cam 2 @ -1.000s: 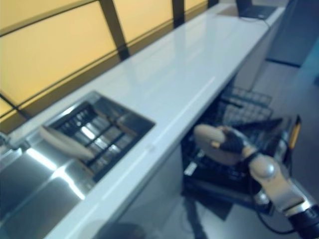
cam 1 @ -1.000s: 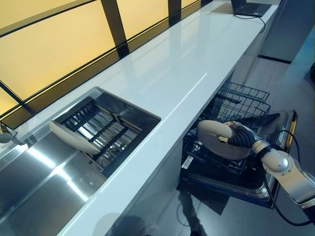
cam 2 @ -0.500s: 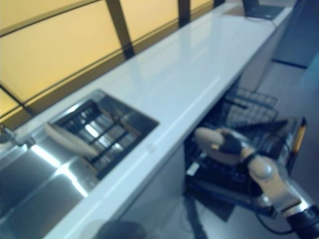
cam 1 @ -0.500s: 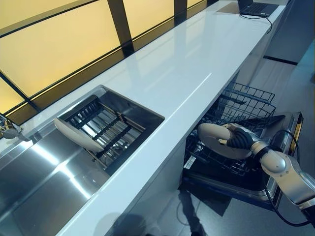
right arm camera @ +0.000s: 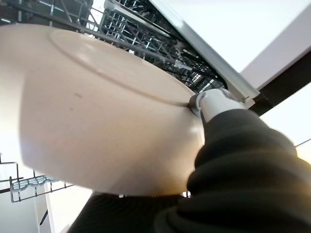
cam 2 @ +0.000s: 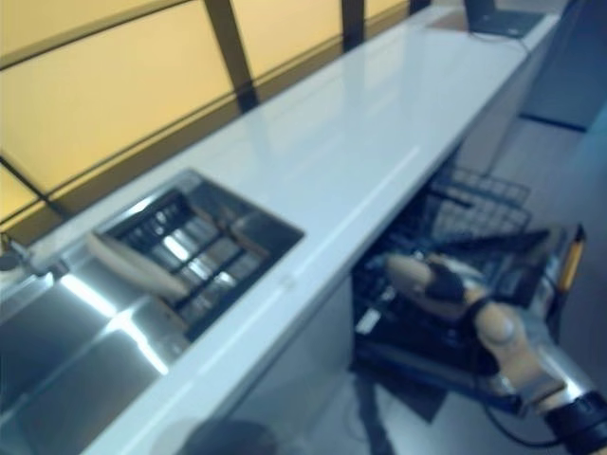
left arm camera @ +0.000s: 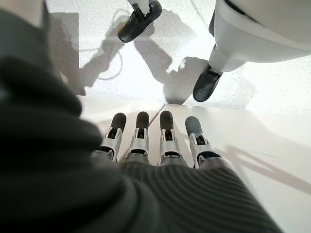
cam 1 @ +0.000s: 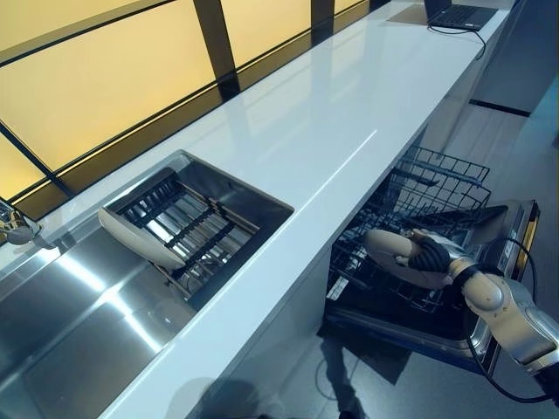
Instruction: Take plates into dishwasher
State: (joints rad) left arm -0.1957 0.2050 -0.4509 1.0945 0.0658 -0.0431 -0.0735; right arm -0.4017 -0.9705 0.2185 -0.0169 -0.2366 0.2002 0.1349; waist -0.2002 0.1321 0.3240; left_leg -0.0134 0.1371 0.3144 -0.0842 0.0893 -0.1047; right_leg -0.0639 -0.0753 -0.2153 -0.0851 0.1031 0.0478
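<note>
At about 9 o'clock of the left eye view lies the steel sink [cam 1: 79,349], and a faucet [cam 1: 13,231] shows at its far left edge. In the sink, toward 10 o'clock, stands a dark dish rack [cam 1: 188,231], and one beige plate [cam 1: 140,243] leans tilted on the near left side of this rack, touching it. The long white surface [cam 1: 323,113] runs from 7 o'clock up to 1 o'clock, and at its far end, at 1 o'clock, rests a laptop [cam 1: 458,13].

Below the edge of the surface, at about 3 o'clock, the dishwasher [cam 1: 515,229] is open and its lower wire rack [cam 1: 428,188] is pulled out. The right hand [cam 1: 428,256] is over the front part of this rack and holds a second beige plate [cam 1: 395,257], tilted, just above the wires. In the right wrist view the thumb [right arm camera: 206,99] presses on the rim of this plate [right arm camera: 97,111] and the wires of the rack [right arm camera: 146,39] show behind it; the other fingers are hidden behind the plate, so the hand pinches the plate at its edge. I cannot tell if the plate already touches the wires.

The left hand [left arm camera: 155,145] shows only in its own wrist view, with fingers [left arm camera: 165,128] straight, side by side, holding nothing, above the light floor [left arm camera: 272,145].
</note>
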